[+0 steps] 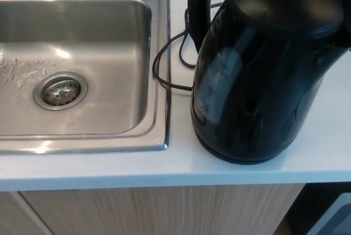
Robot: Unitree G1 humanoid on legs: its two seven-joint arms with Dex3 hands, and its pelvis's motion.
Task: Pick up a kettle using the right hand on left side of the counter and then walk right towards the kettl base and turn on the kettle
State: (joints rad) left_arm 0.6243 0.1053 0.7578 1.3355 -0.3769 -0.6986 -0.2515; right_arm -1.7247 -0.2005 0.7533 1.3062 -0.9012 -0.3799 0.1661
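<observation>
Standing upright on the pale countertop (329, 153), the black kettle (258, 76) sits just right of the stainless steel sink (109, 70), its black cord (164, 65) looping behind. Wood-grain cabinet fronts (164, 210) run below the counter edge. Neither robot hand shows, so their state cannot be told.

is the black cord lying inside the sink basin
No, the black cord loops on the white counter between the sink rim and the kettle, outside the basin.
</observation>
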